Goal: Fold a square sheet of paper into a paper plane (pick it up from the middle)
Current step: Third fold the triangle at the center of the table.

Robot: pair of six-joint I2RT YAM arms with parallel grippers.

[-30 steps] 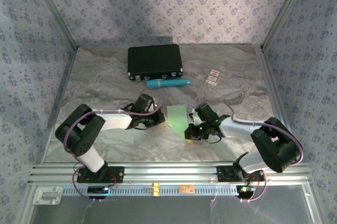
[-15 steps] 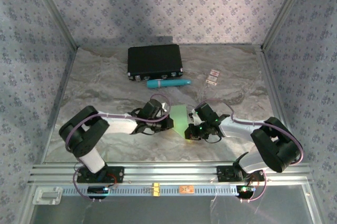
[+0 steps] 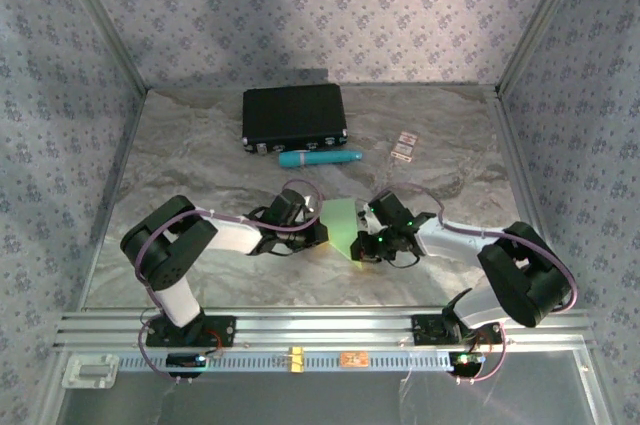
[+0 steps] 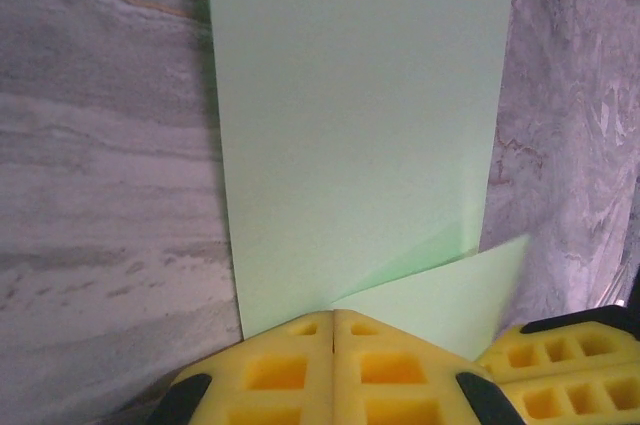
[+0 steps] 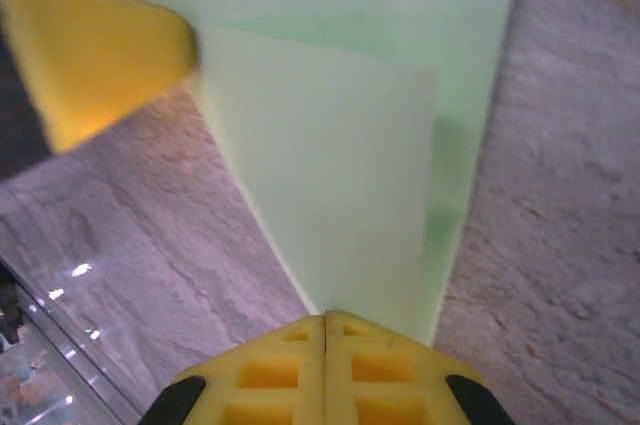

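Right between the two grippers lies the square sheet of paper (image 3: 340, 222), pale green, on the marbled table (image 3: 200, 155). The left gripper (image 3: 319, 235) sits low at the sheet's left edge and the right gripper (image 3: 361, 246) at its near right corner, so the two tips are close together with the paper between them.

From the left wrist, the left gripper's (image 4: 333, 330) yellow foam pads (image 4: 290, 370) are pressed together. The sheet begins right at their tips and stretches away ahead, but whether any paper is caught in the seam cannot be told. Just to the right of those tips a folded flap (image 4: 440, 295) of the same sheet lifts at a slant, reaching toward the right gripper's pads (image 4: 560, 365).

From the right wrist, the right gripper's (image 5: 325, 330) pads (image 5: 270, 370) are closed too, at the crease of the flap, which rises ahead of them over the flat layer. One of the left gripper's pads (image 5: 90, 60) shows ahead and to the left.

Well beyond both grippers lie a teal cylindrical tube (image 3: 320, 157) and, past it, a black case (image 3: 294, 117).
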